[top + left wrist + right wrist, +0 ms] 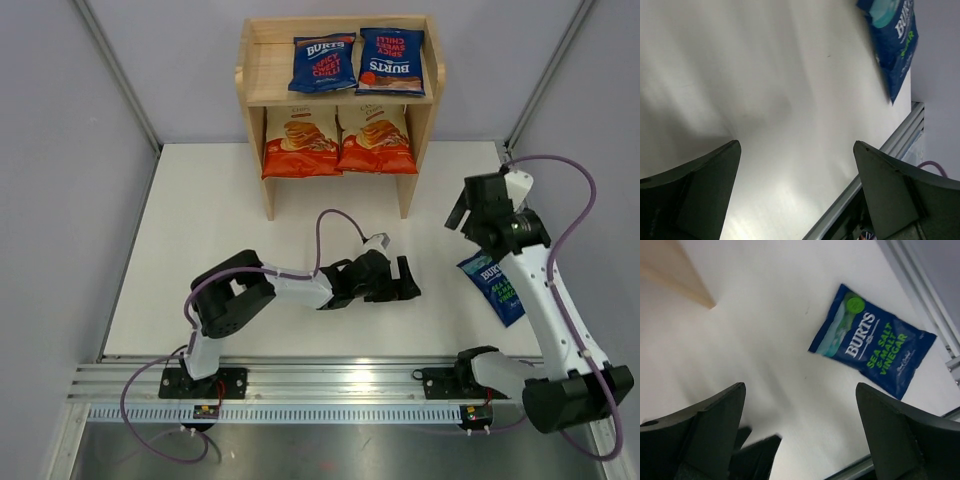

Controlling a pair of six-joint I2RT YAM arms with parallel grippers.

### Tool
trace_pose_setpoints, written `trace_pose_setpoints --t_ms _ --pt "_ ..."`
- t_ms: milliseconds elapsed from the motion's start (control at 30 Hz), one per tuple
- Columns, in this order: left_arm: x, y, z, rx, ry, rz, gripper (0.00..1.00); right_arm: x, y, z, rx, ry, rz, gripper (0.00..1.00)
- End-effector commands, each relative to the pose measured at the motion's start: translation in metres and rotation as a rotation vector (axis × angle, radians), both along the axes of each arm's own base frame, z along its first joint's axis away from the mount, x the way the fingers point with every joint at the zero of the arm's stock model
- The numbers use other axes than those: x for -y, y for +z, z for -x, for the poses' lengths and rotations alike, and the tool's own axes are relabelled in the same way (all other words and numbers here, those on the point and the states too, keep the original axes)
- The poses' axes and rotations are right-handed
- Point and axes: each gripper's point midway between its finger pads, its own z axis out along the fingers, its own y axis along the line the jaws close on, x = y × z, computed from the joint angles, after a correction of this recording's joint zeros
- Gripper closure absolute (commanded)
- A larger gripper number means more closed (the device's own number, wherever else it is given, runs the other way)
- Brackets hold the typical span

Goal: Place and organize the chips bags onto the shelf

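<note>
The wooden shelf (pixel 255 70) stands at the back. Two dark blue BURTS bags (pixel 323 62) (pixel 391 60) lie on its top tier. Two orange-red bags (pixel 299 140) (pixel 376 138) stand on the lower tier. The third blue BURTS bag, with green lettering (pixel 490 284), lies flat on the table at the right, partly behind my right arm. It also shows in the right wrist view (pixel 872 340) and the left wrist view (pixel 892 40). My left gripper (pixel 405 282) (pixel 796 145) is open and empty, low over the table, left of that bag. My right gripper (pixel 470 222) (pixel 801 386) is open and empty, raised above the bag.
The white table (pixel 210 250) ends at an aluminium rail (pixel 330 380) along the near edge. The shelf's foot (pixel 675 275) shows in the right wrist view, as do the left gripper's dark fingers (pixel 757 452). Grey walls close in both sides.
</note>
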Motion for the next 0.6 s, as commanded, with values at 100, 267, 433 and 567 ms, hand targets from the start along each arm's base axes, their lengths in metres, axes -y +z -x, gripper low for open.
trace_pose_setpoints --t_ms 100,267,433,567 --pt "-0.028 0.033 0.002 0.061 0.002 0.096 0.01 0.071 -0.010 -0.052 -0.090 -0.116 0.001 0.01" --pt "-0.047 0.042 0.022 0.053 -0.057 0.099 0.01 0.107 -0.049 -0.074 -0.180 -0.184 -0.070 0.00" --pt "-0.061 0.045 0.042 0.067 -0.146 0.098 0.01 0.116 -0.107 -0.085 -0.362 -0.152 -0.082 0.00" --pt "-0.060 0.045 0.055 0.070 -0.232 0.099 0.01 0.118 -0.142 -0.079 -0.457 -0.143 -0.073 0.01"
